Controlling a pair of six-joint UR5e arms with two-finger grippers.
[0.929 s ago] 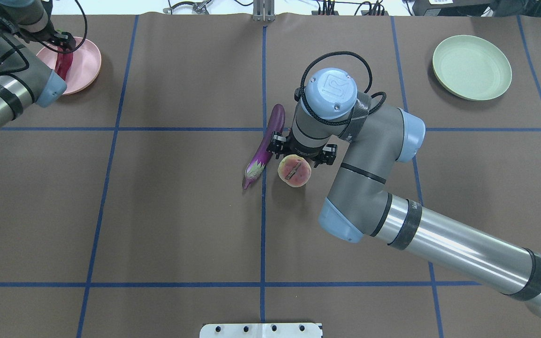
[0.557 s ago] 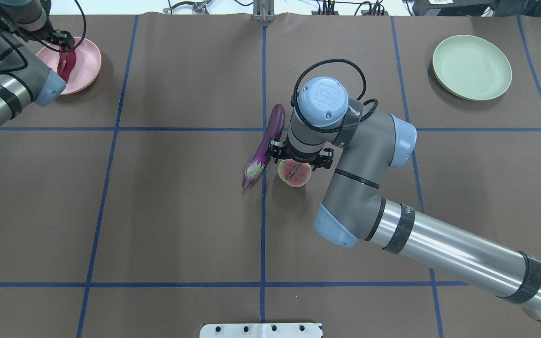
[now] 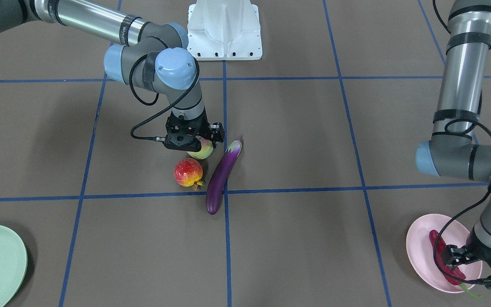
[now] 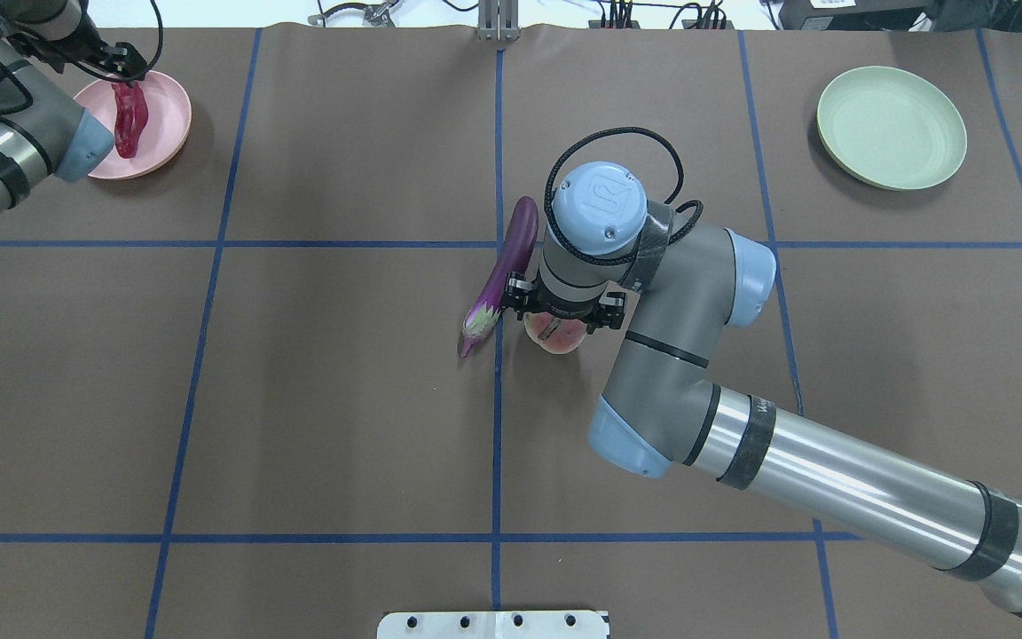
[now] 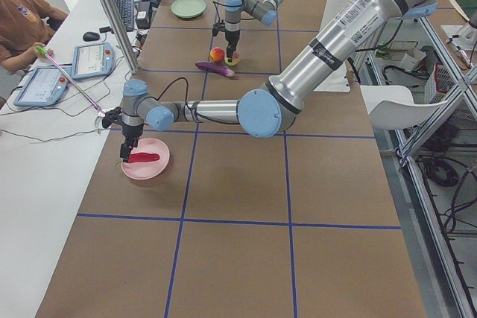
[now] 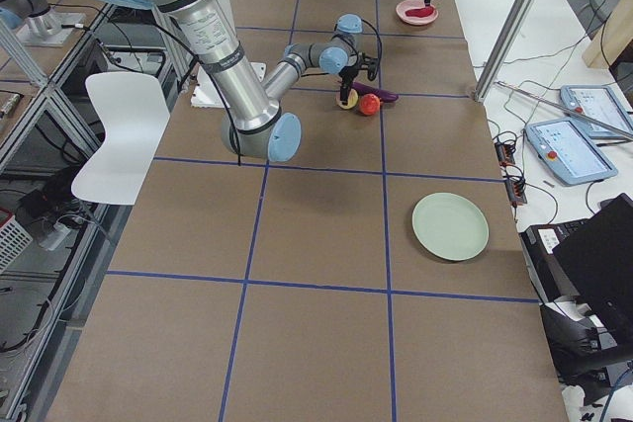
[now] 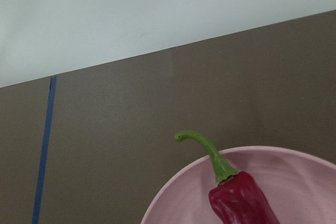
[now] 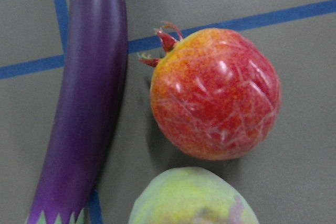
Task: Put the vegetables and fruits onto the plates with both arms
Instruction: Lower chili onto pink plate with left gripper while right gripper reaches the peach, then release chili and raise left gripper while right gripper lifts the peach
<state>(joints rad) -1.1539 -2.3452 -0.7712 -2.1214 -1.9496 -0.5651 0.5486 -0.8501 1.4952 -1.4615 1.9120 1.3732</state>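
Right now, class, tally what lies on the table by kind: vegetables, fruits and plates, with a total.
Vegetables: 2 (eggplant, chili pepper)
Fruits: 2 (peach, pomegranate)
Plates: 2 (pink plate, green plate)
Total: 6

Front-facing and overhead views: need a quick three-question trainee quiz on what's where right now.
1. True or false: the green plate already holds a fruit.
2. Pick one. The pink plate holds: A) nothing, B) one chili pepper, C) two chili peppers.
3. Fill in: the right gripper is poised over the ____, which sits beside the pomegranate and the eggplant.

Key: 1. False, it is empty. 2. B. 3. peach.
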